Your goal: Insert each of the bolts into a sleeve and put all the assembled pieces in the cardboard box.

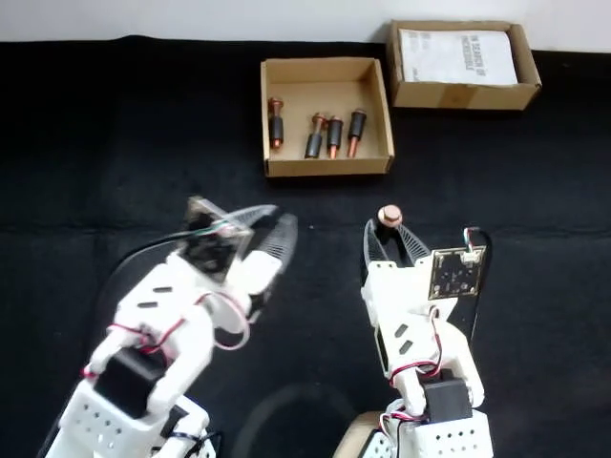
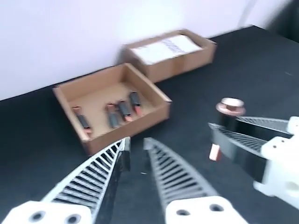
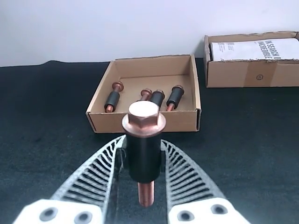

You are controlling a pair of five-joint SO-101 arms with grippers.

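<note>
Right end effector (image 3: 144, 142) is clamped on a black sleeve (image 3: 144, 161) with a copper bolt (image 3: 144, 116) through it, held upright above the counter (image 1: 95, 143). The cardboard box (image 3: 140, 122) is ahead of it and well apart. Left end effector (image 2: 136, 143) sits off to the right one's side, empty, fingers only narrowly parted. Four assembled pieces (image 1: 334, 135) already lie in the box, so I'd judge the task nearly done: the held piece needs carrying forward and dropping in.

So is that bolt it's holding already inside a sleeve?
Yes: the bolt runs through the black sleeve, shank poking out below.
</note>
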